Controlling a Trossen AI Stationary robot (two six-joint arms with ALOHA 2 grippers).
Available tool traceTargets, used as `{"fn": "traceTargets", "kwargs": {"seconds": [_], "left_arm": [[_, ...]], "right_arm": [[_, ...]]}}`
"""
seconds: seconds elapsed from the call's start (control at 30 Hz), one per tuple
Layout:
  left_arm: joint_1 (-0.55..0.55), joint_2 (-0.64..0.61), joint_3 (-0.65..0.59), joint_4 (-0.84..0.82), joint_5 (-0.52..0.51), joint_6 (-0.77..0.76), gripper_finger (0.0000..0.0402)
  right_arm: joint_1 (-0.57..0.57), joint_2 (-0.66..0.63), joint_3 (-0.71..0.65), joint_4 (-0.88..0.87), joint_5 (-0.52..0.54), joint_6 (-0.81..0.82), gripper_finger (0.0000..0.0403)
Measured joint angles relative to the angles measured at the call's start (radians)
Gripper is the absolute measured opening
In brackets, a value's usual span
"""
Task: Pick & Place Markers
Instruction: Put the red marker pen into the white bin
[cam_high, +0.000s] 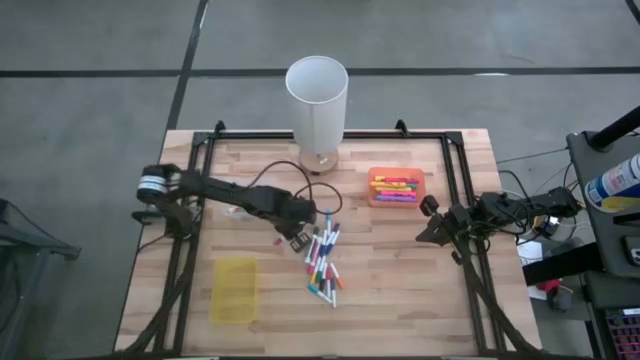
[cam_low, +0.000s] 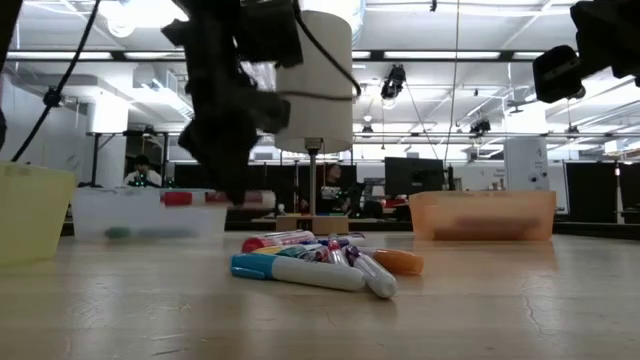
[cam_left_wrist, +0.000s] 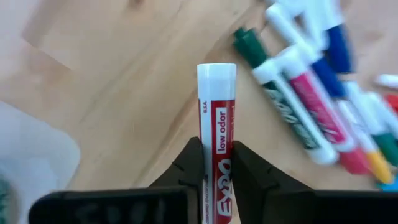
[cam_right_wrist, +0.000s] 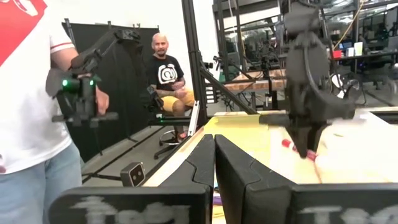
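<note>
Your left gripper fingers are clamped on a red marker, long axis straight out past the tips, pile of markers just beside it on the desk; right gripper fingers closed, well away.

Readable on the red marker pinched between the left hand's fingers: "EXPO" in large white letters, "low odor" above it, tiny "U.S.A." beside. Lettering on the other markers too blurred to read.

Robotics lab: open hall, ceiling strip lights, rows of workstations, seated person (watching).
</note>
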Motion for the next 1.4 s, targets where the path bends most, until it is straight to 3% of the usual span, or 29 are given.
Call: {"fn": "traceTargets", "kwargs": {"seconds": [0.13, 0.47, 0.87, 1.2, 1.4], "left_arm": [[0.000, -0.104, 0.000, -0.069, -0.052, 0.022, 0.0057], [0.062, -0.325, -0.013, -0.367, -0.357, 0.078, 0.0062], [0.248, -0.331, -0.162, -0.371, -0.315, 0.235, 0.0063], [0.266, -0.331, -0.243, -0.327, -0.284, 0.245, 0.0065], [0.268, -0.331, -0.248, -0.288, -0.284, 0.230, 0.0089]], "right_arm": [[0.000, 0.000, 0.000, 0.000, 0.000, 0.000, 0.0009], [0.000, 0.000, 0.000, 0.000, 0.000, 0.000, 0.0009], [0.000, 0.000, 0.000, 0.000, 0.000, 0.000, 0.0009], [0.000, 0.000, 0.000, 0.000, 0.000, 0.000, 0.0009], [0.000, 0.000, 0.000, 0.000, 0.000, 0.000, 0.0009]]}}
